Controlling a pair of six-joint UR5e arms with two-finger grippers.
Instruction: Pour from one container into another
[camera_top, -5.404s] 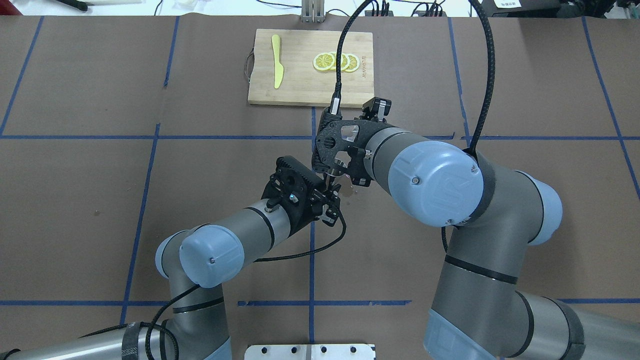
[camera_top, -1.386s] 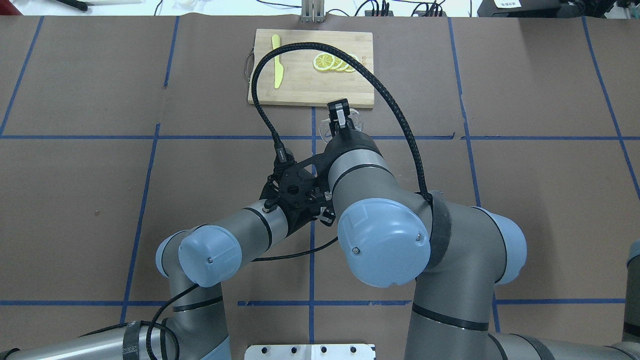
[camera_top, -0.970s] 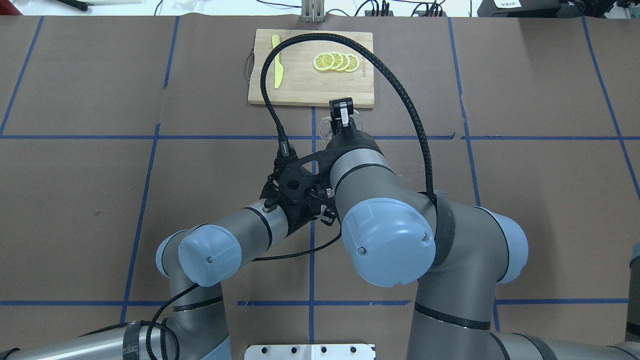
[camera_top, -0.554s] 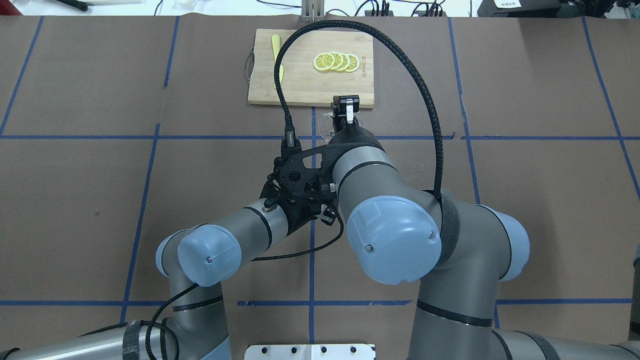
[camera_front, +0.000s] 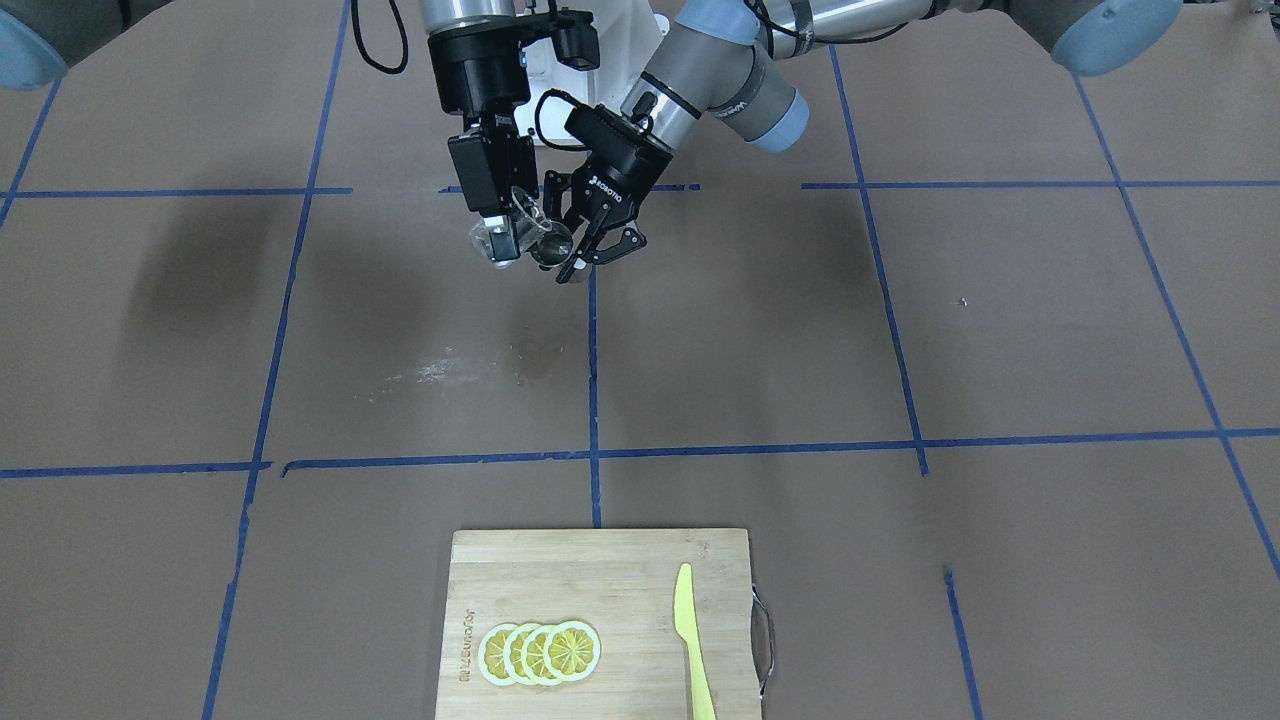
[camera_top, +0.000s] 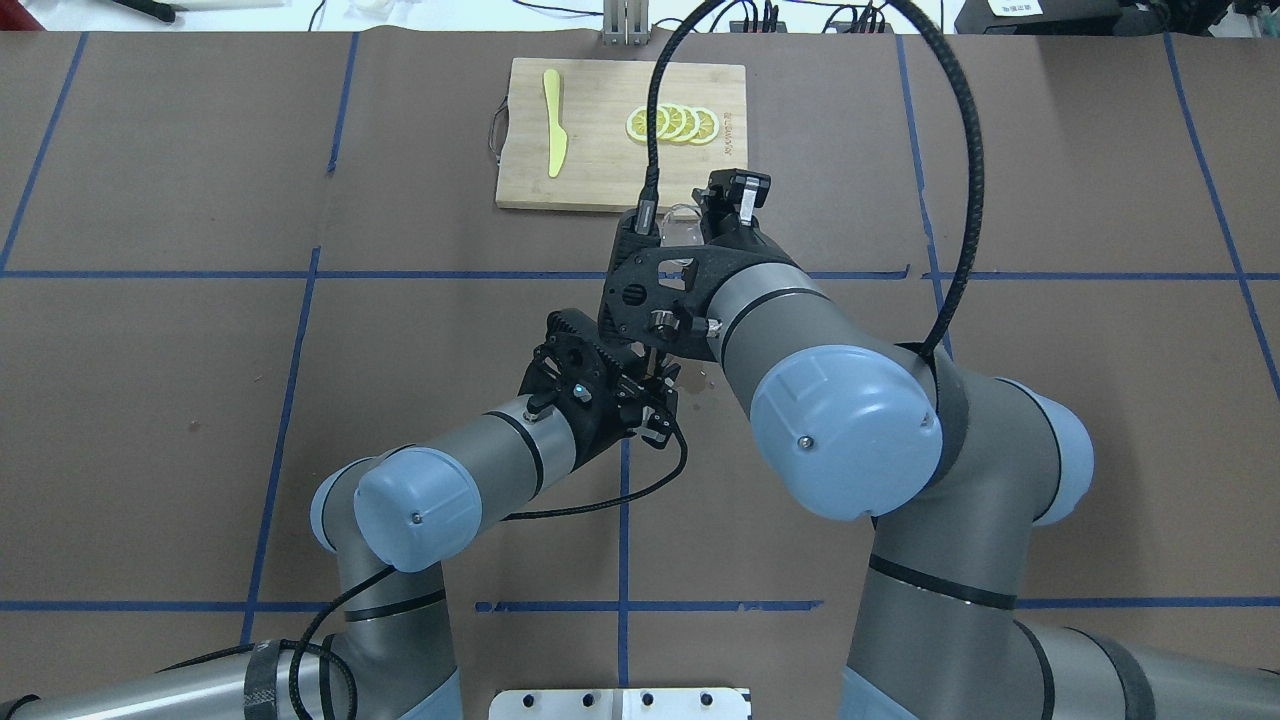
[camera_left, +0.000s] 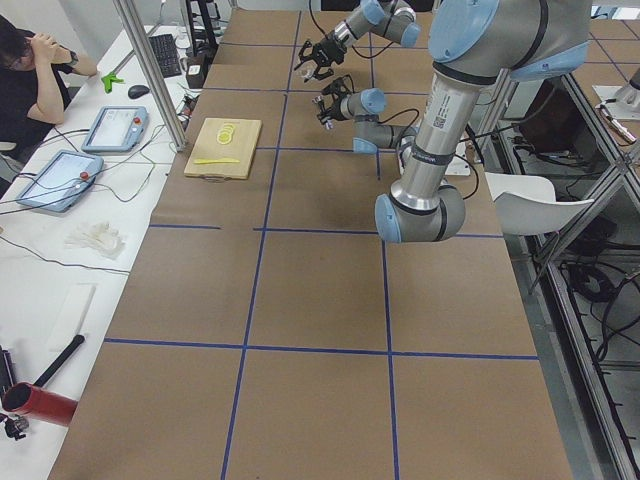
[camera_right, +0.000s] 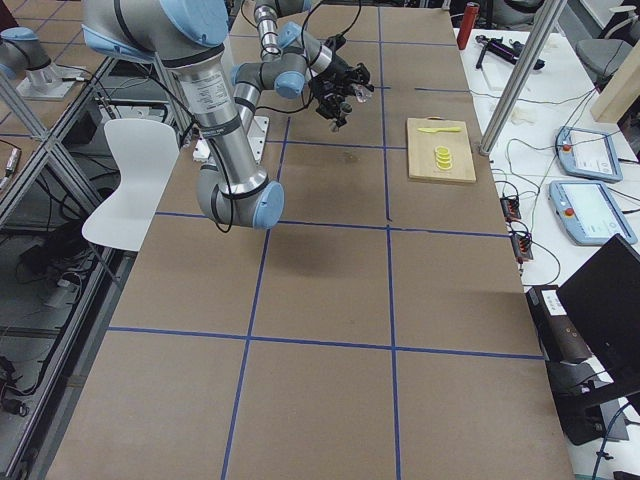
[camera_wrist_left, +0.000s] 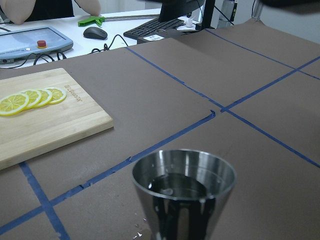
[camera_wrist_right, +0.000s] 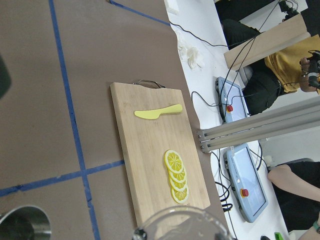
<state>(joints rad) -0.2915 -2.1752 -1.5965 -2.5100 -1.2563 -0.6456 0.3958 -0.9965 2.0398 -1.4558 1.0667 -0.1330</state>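
My right gripper (camera_front: 503, 240) is shut on the small clear glass cup (camera_front: 514, 232) and holds it above the table. Right beside it, my left gripper (camera_front: 587, 252) is shut on the steel jigger (camera_front: 551, 250). The cup's rim sits close to the jigger's top. In the left wrist view the jigger (camera_wrist_left: 183, 192) stands upright with dark liquid in its upper cone. The right wrist view shows the cup's rim (camera_wrist_right: 180, 224) at the bottom edge and the jigger (camera_wrist_right: 24, 223) at lower left. From overhead the cup (camera_top: 682, 222) peeks out beyond the right wrist, while the jigger is hidden.
A wooden cutting board (camera_front: 600, 575) lies at the far side with lemon slices (camera_front: 540, 652) and a yellow knife (camera_front: 692, 640) on it. Wet spots (camera_front: 440, 370) mark the brown paper under the grippers. Blue tape lines cross the table.
The right wrist has rolled back and its cable has swung from the left side to the right. The glass cup has risen slightly. The left arm has held still.
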